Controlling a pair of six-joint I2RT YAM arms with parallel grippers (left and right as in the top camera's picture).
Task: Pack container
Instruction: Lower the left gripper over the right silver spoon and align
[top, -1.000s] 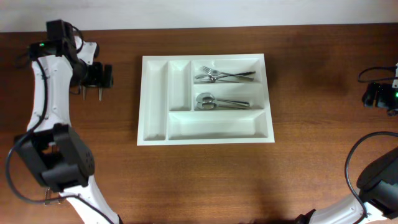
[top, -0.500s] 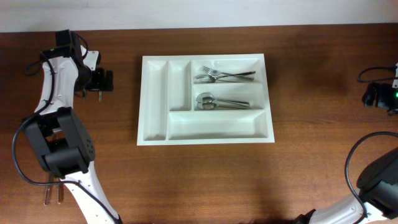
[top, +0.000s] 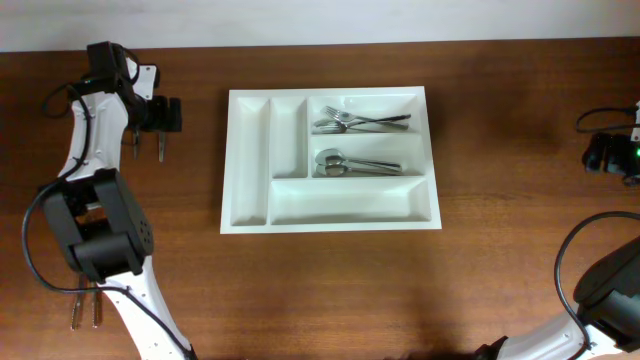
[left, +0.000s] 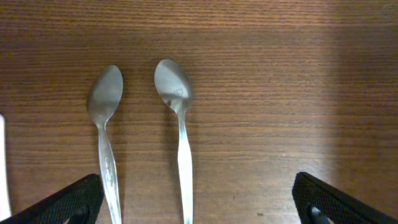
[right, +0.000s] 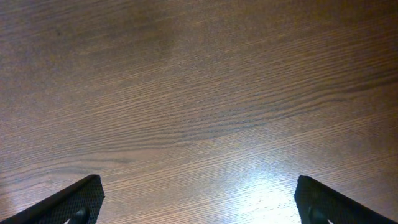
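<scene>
- Overhead: container (top: 250, 170) sits mid-table (top: 500, 260), with forks (top: 362, 122) in its top long slot and spoons (top: 355, 165) in the middle one.
- Left gripper (left: 196, 186) is off to the container's left, fingers spread wide, holding nothing, two loose spoons (left: 176, 93) lying between them.
- Right gripper (right: 198, 186) is wide too, over plain table, well right of the container.

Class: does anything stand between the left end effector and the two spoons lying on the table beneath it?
Nothing visible does. The left end effector hangs open over the spoons, which lie bare on the wooden table.
</scene>
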